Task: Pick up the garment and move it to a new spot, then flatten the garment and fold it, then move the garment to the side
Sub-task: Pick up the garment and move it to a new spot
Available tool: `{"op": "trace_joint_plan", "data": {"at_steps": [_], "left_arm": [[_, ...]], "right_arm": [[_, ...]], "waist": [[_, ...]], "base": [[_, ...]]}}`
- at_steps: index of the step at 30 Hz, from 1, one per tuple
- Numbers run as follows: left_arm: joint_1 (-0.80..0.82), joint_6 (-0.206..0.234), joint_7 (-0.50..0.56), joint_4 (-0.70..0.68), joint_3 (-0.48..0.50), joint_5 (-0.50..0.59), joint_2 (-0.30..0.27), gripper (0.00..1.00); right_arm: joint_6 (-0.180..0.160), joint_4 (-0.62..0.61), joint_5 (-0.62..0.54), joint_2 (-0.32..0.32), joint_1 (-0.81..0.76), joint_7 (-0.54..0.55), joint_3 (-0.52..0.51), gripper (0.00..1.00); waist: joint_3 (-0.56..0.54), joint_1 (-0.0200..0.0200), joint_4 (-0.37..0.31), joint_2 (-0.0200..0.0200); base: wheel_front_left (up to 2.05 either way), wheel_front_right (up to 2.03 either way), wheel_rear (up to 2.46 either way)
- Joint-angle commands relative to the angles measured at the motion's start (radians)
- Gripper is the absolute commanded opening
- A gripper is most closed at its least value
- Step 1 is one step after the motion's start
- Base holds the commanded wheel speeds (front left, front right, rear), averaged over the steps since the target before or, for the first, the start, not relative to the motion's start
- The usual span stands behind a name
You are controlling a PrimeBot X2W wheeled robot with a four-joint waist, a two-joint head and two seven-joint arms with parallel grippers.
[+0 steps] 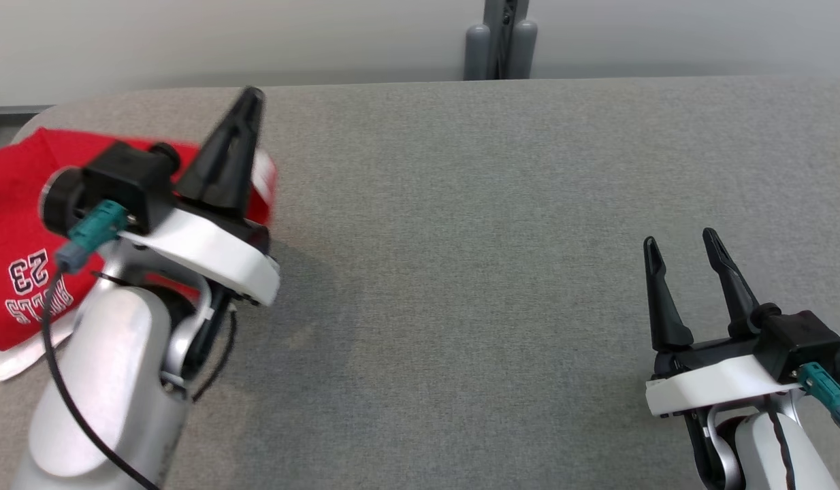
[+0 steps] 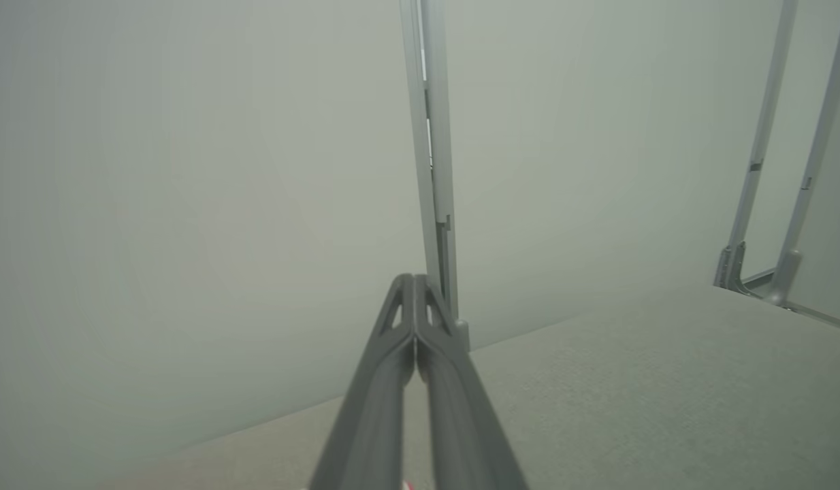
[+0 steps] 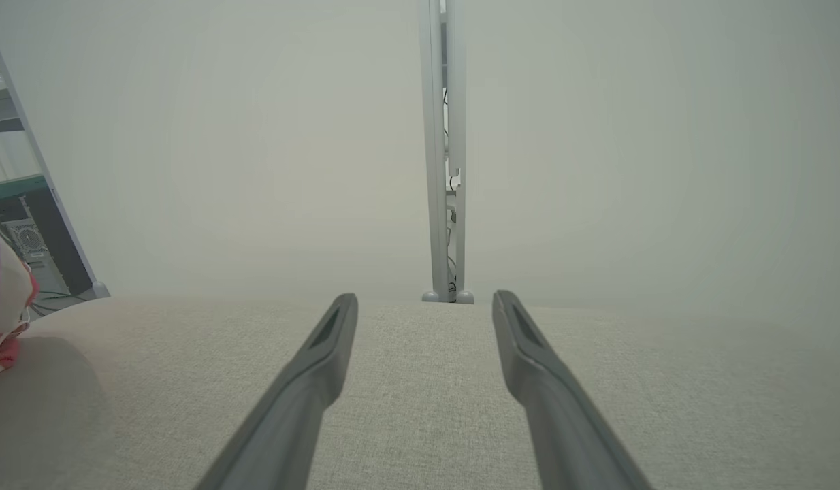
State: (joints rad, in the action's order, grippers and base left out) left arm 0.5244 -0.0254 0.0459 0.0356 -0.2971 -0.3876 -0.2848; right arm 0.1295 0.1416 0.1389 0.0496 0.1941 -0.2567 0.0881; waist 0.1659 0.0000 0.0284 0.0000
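Left hand [image 1: 246, 116], fingers pressed together on nothing, sits above the red garment [image 1: 18, 204], loosely bunched at the tabletop's [image 1: 495, 238] left edge. Right hand [image 1: 680, 239], fingers spread, empty, well apart. Step judged: before the flattening and folding; the final move aside is still to come.

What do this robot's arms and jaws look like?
Silvery-grey rounded forearms carry a white wrist plate and a black block, with a teal plug on a thin black cable. The jaws are two long, black, tapering fingers with slotted tips.
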Motion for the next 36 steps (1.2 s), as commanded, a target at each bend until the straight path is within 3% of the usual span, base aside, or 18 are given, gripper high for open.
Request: {"op": "trace_joint_plan", "data": {"at_steps": [1, 10, 19, 20, 21, 22, 23, 36], "left_arm": [[-0.016, 0.005, 0.004, -0.015, -0.01, 0.005, 0.006, 0.0], [-0.059, -0.027, 0.037, -0.019, -0.169, 0.002, 0.116, 0.0], [-0.051, -0.039, 0.033, 0.037, -0.239, 0.0, 0.161, 0.0], [-0.052, -0.041, 0.034, 0.041, -0.242, -0.002, 0.161, 0.11], [-0.052, -0.041, 0.032, 0.044, -0.243, -0.001, 0.161, 0.36], [-0.051, -0.038, 0.029, 0.047, -0.244, 0.002, 0.161, 0.96], [-0.053, -0.035, 0.028, 0.05, -0.244, 0.001, 0.161, 1.0], [-0.072, 0.048, -0.074, 0.041, -0.14, -0.002, 0.121, 1.0]], "right_arm": [[0.002, -0.001, 0.007, 0.004, -0.007, -0.008, -0.003, 1.0], [0.002, 0.01, 0.04, 0.004, -0.015, -0.011, 0.003, 1.0], [0.002, 0.003, 0.059, 0.004, -0.019, -0.01, 0.012, 1.0], [0.002, 0.0, 0.059, 0.004, -0.019, -0.01, 0.013, 1.0], [0.002, -0.001, 0.06, 0.004, -0.019, -0.01, 0.012, 1.0], [0.002, -0.003, 0.061, 0.004, -0.02, -0.01, 0.011, 1.0], [0.002, -0.006, 0.061, 0.004, -0.021, -0.01, 0.009, 1.0], [0.002, -0.019, 0.036, 0.004, -0.013, -0.01, -0.011, 1.0]], "waist": [[0.004, 0.0, -0.028, 0.0], [0.024, 0.0, -0.126, 0.0], [0.037, 0.0, -0.196, 0.0], [0.039, 0.0, -0.2, 0.0], [0.04, 0.0, -0.202, 0.0], [0.041, 0.0, -0.203, 0.0], [0.042, 0.0, -0.204, 0.0], [0.038, 0.0, -0.15, 0.0]], "base": [[0.0, 0.0, 0.0], [0.0, 0.0, 0.0], [0.0, 0.0, 0.0], [0.0, 0.0, 0.0], [0.0, 0.0, 0.0], [0.0, 0.0, 0.0], [0.0, 0.0, 0.0], [0.0, 0.0, 0.0]]}}
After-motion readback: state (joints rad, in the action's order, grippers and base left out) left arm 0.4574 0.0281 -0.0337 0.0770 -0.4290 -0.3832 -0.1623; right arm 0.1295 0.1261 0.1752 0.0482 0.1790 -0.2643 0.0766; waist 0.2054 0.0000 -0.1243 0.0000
